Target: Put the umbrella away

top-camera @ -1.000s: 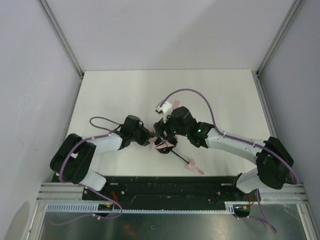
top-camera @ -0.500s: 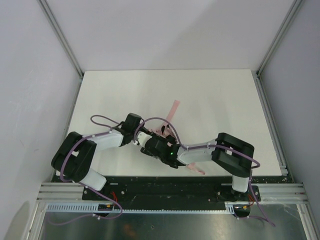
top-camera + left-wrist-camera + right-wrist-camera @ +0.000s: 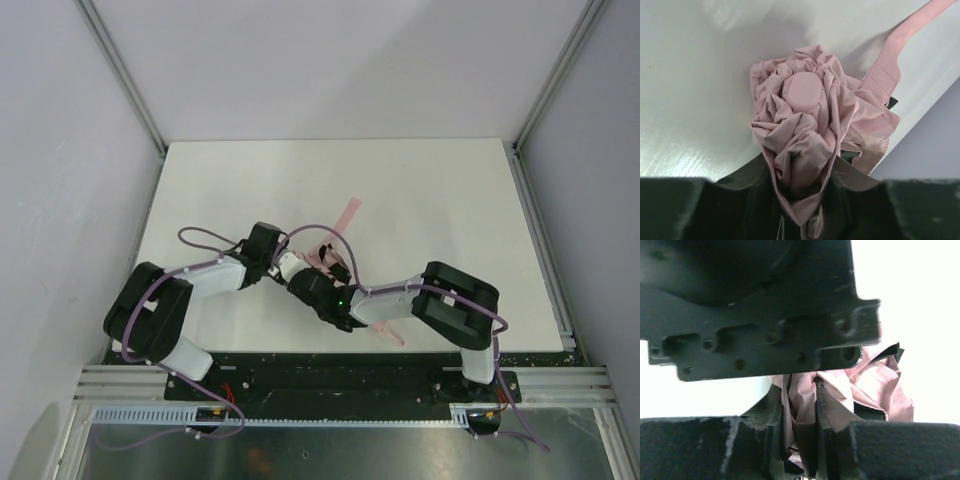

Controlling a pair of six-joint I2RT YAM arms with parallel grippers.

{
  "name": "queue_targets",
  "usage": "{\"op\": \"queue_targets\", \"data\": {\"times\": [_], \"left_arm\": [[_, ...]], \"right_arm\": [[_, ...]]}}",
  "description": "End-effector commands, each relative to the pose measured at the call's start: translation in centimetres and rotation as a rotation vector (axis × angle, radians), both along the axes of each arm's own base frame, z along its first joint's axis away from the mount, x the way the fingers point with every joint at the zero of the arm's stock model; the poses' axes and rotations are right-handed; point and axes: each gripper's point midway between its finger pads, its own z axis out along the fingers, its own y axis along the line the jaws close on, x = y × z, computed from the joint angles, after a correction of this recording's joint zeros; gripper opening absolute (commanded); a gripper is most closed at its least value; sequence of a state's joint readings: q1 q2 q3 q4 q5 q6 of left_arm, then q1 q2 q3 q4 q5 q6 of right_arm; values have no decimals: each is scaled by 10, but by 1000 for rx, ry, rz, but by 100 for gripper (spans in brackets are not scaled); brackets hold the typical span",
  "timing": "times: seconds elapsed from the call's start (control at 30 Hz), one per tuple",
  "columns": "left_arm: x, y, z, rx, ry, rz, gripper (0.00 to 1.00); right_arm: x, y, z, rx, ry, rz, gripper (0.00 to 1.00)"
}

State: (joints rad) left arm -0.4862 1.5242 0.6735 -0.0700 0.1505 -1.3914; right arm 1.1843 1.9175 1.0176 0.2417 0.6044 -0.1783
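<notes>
Left claw (image 3: pixel 801 197) grips the bunched canopy of the umbrella (image 3: pixel 805 120) near the middle of the table's (image 3: pixel 450 200) near edge, and the right claw (image 3: pixel 802 440) nips the same fabric narrowly, probably steadying the bundle so the loose closure strap (image 3: pixel 347 213) can wrap it.

top: overhead, facing down on table (image 3: pixel 420 190) | both wrists: very close, sharing umbrella (image 3: pixel 805 130) | right wrist: apparently half-blocked
</notes>
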Motion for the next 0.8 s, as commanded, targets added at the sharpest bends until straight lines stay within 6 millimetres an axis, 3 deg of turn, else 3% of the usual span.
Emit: {"op": "queue_targets", "data": {"times": [0.0, 0.13, 0.23, 0.37, 0.47, 0.77], "left_arm": [[-10, 20, -7, 84, 32, -14, 48], [12, 28, 17, 91, -103, -32, 84], [25, 39, 38, 81, -197, -25, 96], [34, 52, 65, 32, -330, 0, 99], [36, 46, 79, -32, -401, -24, 99], [18, 6, 47, -157, -279, -66, 99]], "right_arm": [[-36, -69, -109, -138, 404, -67, 0], [-57, -72, -125, -48, 611, -45, 0], [-66, -73, -130, 31, 725, -42, 0], [-71, -72, -134, 130, 856, -37, 0], [-73, -67, -133, 212, 945, -42, 0], [-71, -68, -133, 411, 1184, -84, 0]]}}
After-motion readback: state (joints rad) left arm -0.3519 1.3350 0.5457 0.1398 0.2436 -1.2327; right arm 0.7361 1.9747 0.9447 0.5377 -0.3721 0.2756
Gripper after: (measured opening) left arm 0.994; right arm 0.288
